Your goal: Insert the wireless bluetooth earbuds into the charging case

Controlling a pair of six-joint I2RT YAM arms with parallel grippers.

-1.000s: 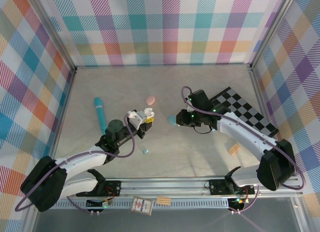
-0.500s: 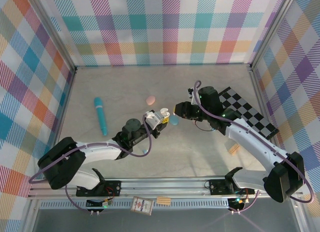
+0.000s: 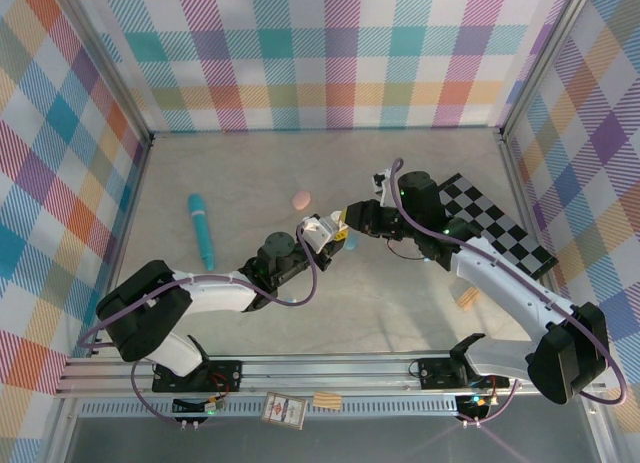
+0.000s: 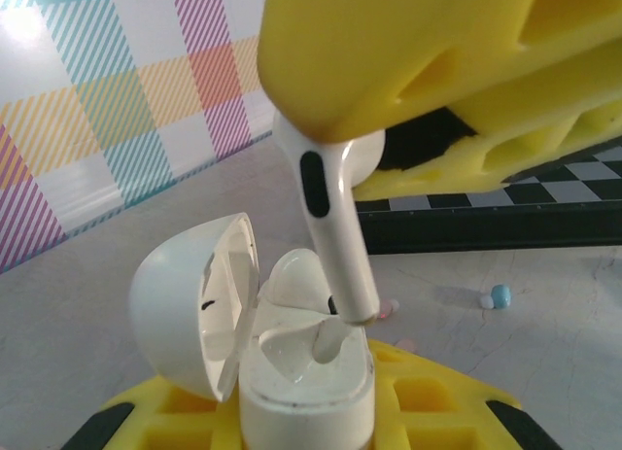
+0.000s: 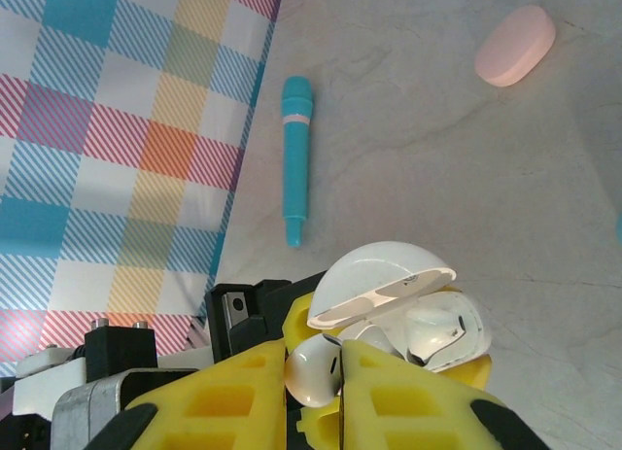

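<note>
Grey surface [image 3: 250, 163]; right pincer [image 5: 321, 363] clamps earbud [image 4: 335, 246], stem angled down into open case [image 4: 292, 372]; left pincer [image 4: 306, 416] clamps case; bud head hidden.

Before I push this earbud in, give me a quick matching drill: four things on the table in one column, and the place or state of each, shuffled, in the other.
Things
1. white earbud
2. white charging case
3. pink oval case
4. teal cylinder

Places and states
A. lying flat on the table near the plaid wall
B. lid open, gripped in the left claw
C. pinched in the right claw, stem pointing down at the open case
D. shut, lying loose on the table

Pairs: 1-C, 2-B, 3-D, 4-A
</note>
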